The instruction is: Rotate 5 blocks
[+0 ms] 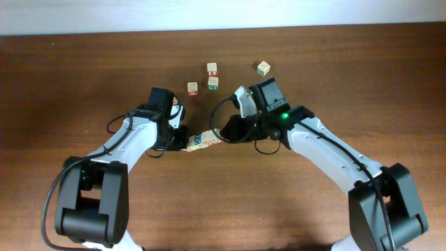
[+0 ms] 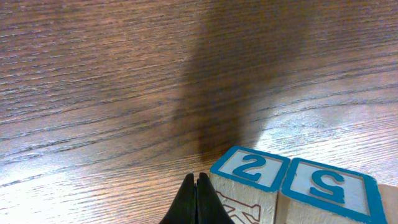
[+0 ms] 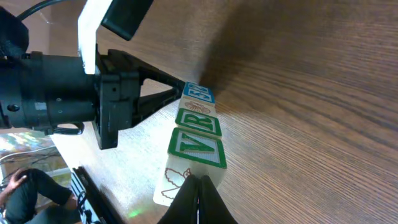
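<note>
Row of pale wooden blocks (image 3: 198,119), blue and green faces, on grained bench (image 2: 93,74). Left fingers (image 2: 186,202) together at one end, right fingers (image 3: 186,202) together at the other.

Light was bright and even over the dark brown wood-grain tabletop (image 1: 390,77), shadows were soft — both wrist views showed pale glare on the grain, one broad dark shadow.

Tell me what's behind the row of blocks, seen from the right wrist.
The left gripper, jaws shut, its tip at the far end of the row of blocks. Contact is unclear; the row's far face is hidden.
</note>
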`<state>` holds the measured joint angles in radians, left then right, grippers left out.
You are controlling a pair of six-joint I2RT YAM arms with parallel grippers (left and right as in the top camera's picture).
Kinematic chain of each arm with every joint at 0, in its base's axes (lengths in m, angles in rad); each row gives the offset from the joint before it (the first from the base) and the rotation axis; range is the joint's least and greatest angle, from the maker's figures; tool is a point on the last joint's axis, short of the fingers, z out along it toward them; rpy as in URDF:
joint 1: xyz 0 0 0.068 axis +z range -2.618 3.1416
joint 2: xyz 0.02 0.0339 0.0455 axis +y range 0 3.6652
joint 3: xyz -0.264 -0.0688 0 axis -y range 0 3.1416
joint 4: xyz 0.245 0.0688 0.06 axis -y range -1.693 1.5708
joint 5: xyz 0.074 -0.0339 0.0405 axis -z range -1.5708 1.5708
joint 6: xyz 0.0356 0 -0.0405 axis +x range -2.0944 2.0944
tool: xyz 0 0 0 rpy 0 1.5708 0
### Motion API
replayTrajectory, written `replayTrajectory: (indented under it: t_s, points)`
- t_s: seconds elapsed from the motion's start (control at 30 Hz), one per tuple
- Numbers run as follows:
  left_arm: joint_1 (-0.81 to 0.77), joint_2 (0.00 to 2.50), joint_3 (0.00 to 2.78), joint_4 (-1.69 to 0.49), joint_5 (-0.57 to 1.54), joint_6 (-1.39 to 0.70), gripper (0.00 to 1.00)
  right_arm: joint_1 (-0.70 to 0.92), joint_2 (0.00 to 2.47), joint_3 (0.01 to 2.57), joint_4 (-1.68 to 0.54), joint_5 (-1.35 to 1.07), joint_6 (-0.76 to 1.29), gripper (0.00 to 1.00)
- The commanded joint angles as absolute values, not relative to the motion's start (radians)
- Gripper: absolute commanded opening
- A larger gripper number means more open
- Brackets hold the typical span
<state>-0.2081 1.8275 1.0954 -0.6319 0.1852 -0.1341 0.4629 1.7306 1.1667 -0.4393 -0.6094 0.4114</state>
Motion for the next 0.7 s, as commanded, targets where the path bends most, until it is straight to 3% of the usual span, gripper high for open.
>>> replayTrajectory:
  t_s: [0.0, 0.67]
  points:
    - [-0.244, 1.835, 1.097, -0.624, 0.385, -0.125, 0.0, 0.518, 1.751, 1.171, -0.435, -0.615, 0.402, 0.04]
    - [-0.244, 1.835, 1.097, -0.624, 0.405, -0.125, 0.0, 0.577, 1.754, 1.202, -0.431, -0.522, 0.4, 0.04]
